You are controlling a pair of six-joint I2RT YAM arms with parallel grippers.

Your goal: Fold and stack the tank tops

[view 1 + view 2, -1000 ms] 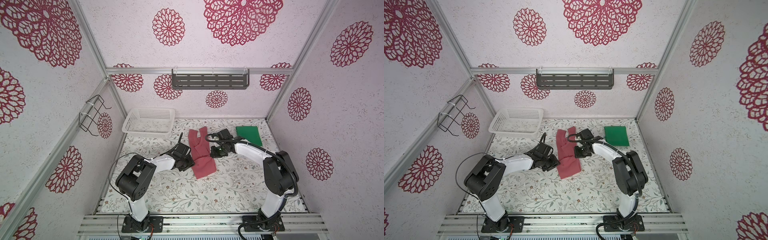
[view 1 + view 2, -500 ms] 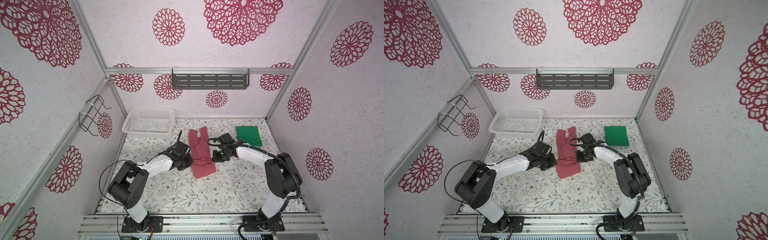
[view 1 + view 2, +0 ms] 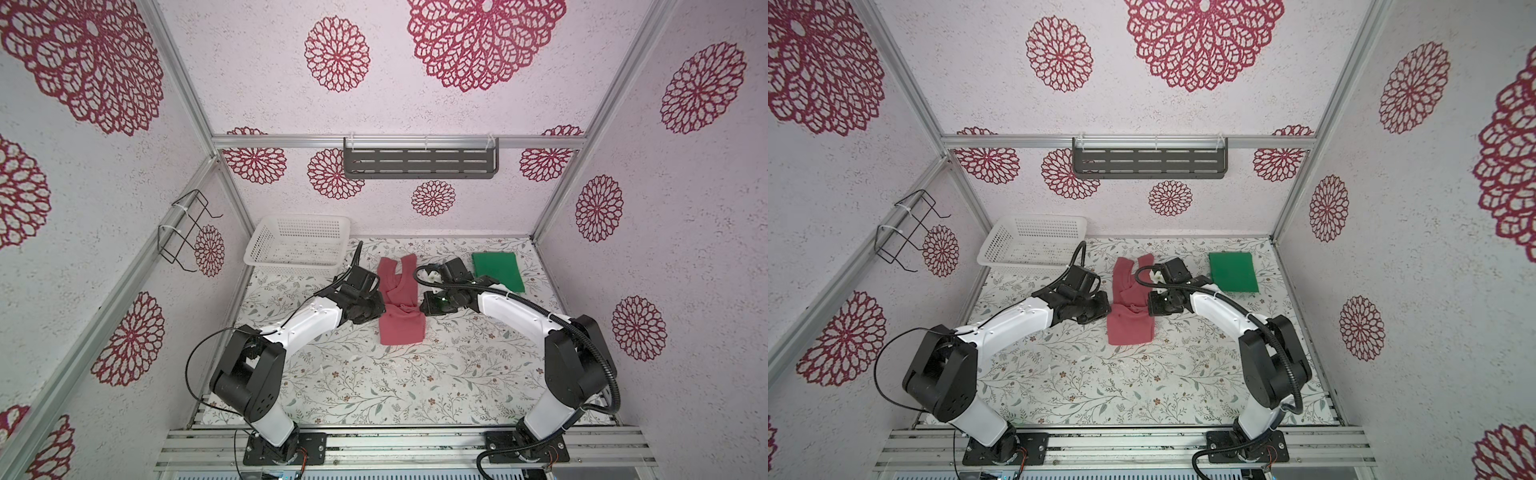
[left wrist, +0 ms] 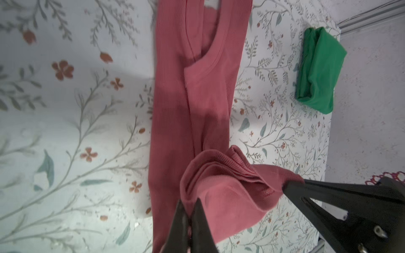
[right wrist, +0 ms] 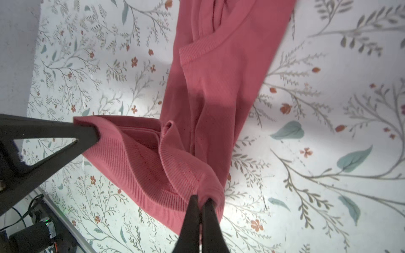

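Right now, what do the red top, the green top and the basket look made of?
The red top looks like matte ribbed knit: fine ribs, soft folds. The green top seems a smoother soft cloth, probably knit; no ribs discernible. The basket looks like white moulded plastic: rigid perforated walls.

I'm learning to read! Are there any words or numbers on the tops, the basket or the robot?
None: no word, number or sign can be read anywhere.
The dusty rose-red ribbed tank top, the folded bright green tank top and the white perforated plastic basket show no print or label.
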